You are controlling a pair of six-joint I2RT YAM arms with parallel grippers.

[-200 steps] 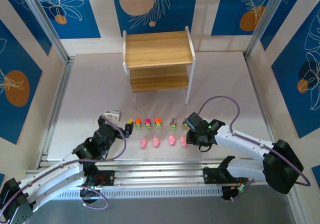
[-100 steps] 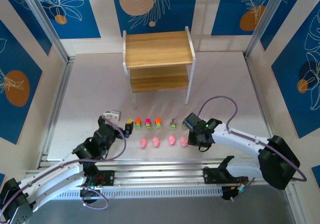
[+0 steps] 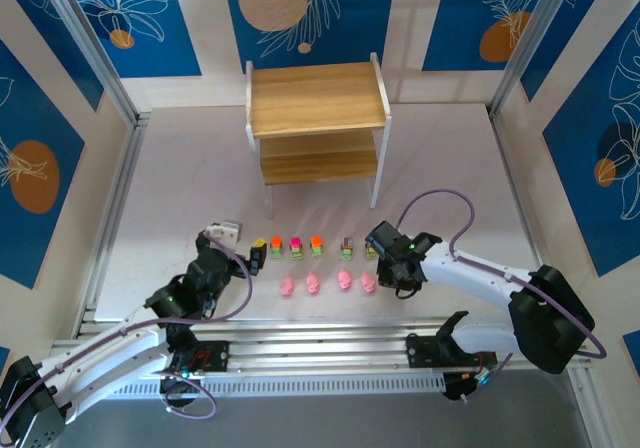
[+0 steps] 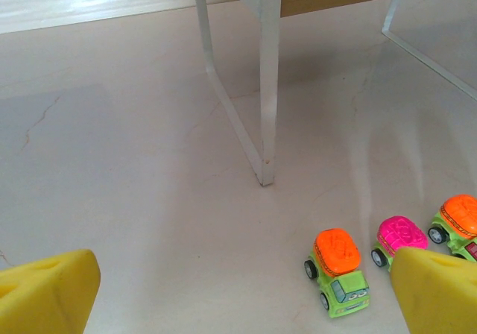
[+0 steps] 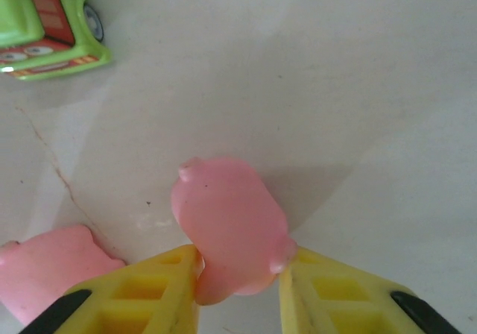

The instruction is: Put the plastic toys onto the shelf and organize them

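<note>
My right gripper has its yellow fingers pressed on both sides of a pink rounded toy that lies on the table. A second pink toy lies just left of it, and a green car stands beyond. From above, the right gripper sits at the right end of a row of pink toys, in front of a row of small cars. The left gripper is open wide, well above the table, with an orange-topped green car just inside its right finger. The wooden shelf stands behind both rows.
A white shelf leg stands on the table ahead of the left gripper. Magenta-topped and orange-topped cars stand beside its right finger. Bare tabletop lies between the toy rows and the shelf. Metal rails line the table's left side.
The right gripper has closed its fingers onto the pink toy and its arm shifted slightly left. The left arm has not moved.
</note>
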